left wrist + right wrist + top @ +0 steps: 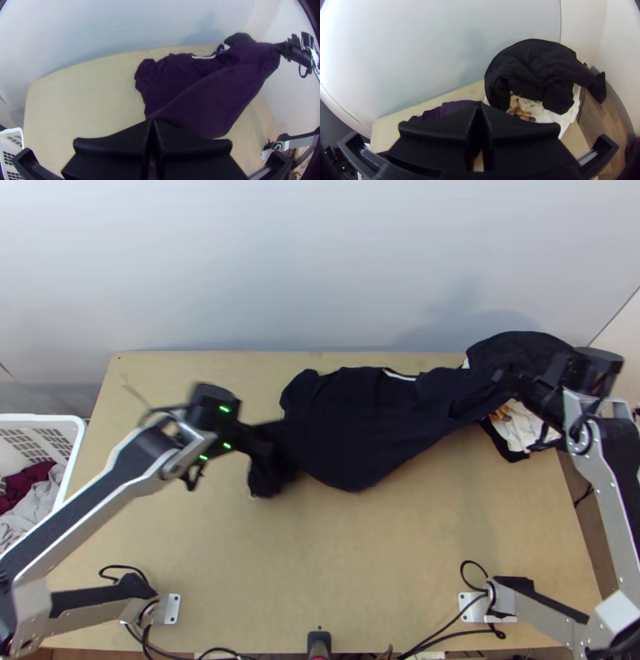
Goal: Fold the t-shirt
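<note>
T-shirt: navy [352, 428], spread unevenly across the far half of the bench [360, 540], rumpled at the sleeve. The left wrist view adds a long slanting fold, with the cloth drawn up toward the right arm.
Neckband: pale strip [204, 57] along the far side, plain in the left wrist view, a thin sliver from above.
Left gripper [272, 440]: jaws together, clamped on the shirt; from above this end and the cloth just beside it are blurred.
Right gripper [502, 376]: jaws together, clamped on the shirt's other end; from above, dark on dark, the edge of the grip is hard to make out.
Black heap [533, 63]: bunched, at the bench's far right corner. The right wrist view shows its folds and the patterned cloth [520, 112] under it; from above, the right arm covers part.
Basket [82, 430]: white, left of the bench, cut off by the top view's edge; that view shows maroon cloth [28, 484] and grey cloth [34, 506] inside.
</note>
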You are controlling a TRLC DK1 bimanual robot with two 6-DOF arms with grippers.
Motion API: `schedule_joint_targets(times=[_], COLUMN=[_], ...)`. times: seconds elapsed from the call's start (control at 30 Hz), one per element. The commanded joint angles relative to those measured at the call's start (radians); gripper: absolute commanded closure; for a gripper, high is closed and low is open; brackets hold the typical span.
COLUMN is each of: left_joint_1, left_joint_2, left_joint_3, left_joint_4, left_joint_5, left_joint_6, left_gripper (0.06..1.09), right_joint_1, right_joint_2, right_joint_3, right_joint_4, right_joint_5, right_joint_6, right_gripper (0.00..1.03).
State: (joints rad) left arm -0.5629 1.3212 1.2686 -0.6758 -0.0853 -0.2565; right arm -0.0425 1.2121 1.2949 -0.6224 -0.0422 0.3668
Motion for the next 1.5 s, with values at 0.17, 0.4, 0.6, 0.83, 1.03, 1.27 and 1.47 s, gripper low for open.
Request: schedule_joint_targets(times=[0.17,0.4,0.6,0.83,1.03,1.27,1.47], left_joint_1=[0.235,0.236,0.285,0.331,0.374,0.39,0.377], left_joint_2=[-0.171,-0.269,-0.255,-0.109,0.121,0.323,0.372], left_joint_3=[0.137,0.195,0.04,-0.141,-0.126,-0.026,0.029], left_joint_4=[-0.159,-0.238,-0.16,0.048,0.22,0.271,0.266], left_joint_5=[0.113,0.114,0.131,0.219,0.219,0.217,0.219], left_joint_6=[0.036,0.06,0.053,-0.01,-0.033,-0.03,-0.015], left_gripper=[1.04,1.04,1.04,1.04,1.03,0.7,0.31], right_joint_1=[0.05,0.087,0.087,0.082,0.069,0.075,0.076], right_joint_2=[-0.143,-0.166,-0.138,-0.04,0.079,0.199,0.224], right_joint_3=[0.145,0.265,0.207,0.118,0.047,0.044,0.01], right_joint_4=[-0.157,-0.237,-0.217,-0.088,0.036,0.113,0.133], right_joint_5=[0.005,0.01,0.036,0.061,0.081,0.105,0.108], right_joint_6=[0.031,0.066,0.098,0.109,0.104,0.096,0.09], right_gripper=[1.0,1.0,1.0,1.0,1.0,1.0,1.0])
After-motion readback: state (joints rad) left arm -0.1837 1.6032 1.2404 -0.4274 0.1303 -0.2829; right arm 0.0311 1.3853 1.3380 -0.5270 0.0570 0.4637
